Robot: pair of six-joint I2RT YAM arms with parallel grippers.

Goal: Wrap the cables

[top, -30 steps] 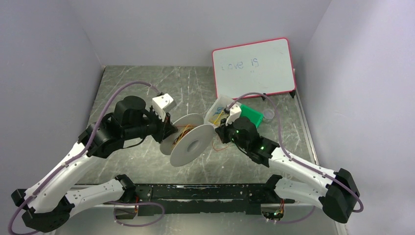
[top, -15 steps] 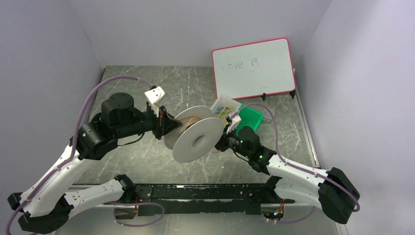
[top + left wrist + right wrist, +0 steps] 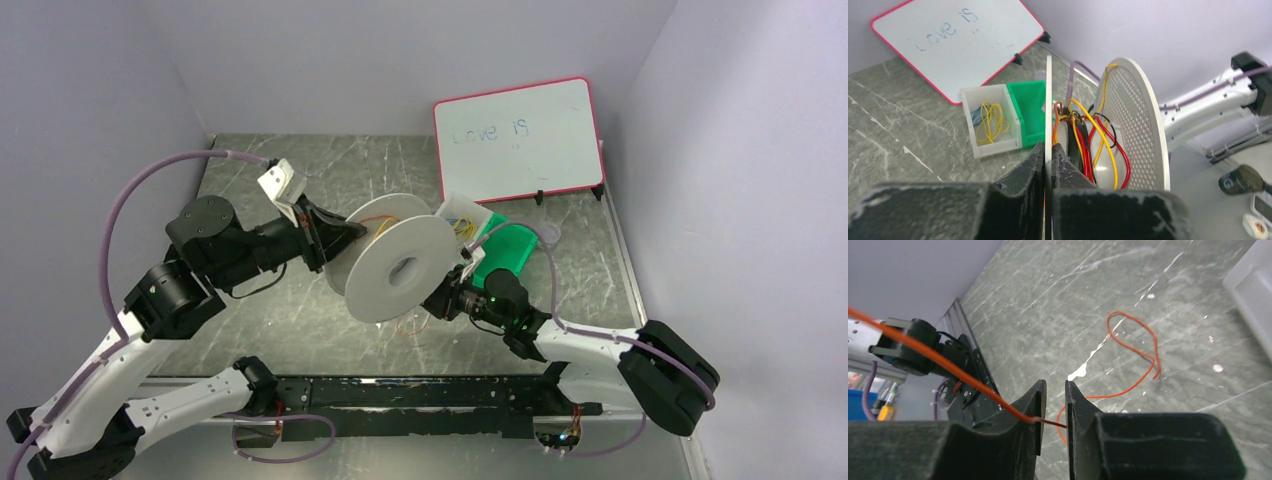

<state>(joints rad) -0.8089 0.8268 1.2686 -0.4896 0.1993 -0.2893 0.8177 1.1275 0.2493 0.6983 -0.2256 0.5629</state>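
Our left tool point(image 3: 1048, 160) clamps the spool point(image 3: 400, 270) by its rim. The cable point(image 3: 938, 357) runs from there rightward through our right tool point(image 3: 1053, 405); pinched or loose, we cannot tell. Slack trails on the bench point(image 3: 1048, 300).

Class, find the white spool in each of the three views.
Top external: centre, spool on edge, left pincer on its rim.
Left wrist: centre to right, near rim in the pincer.
Right wrist: not in it.
Shared landmark: marbled table, in all three.
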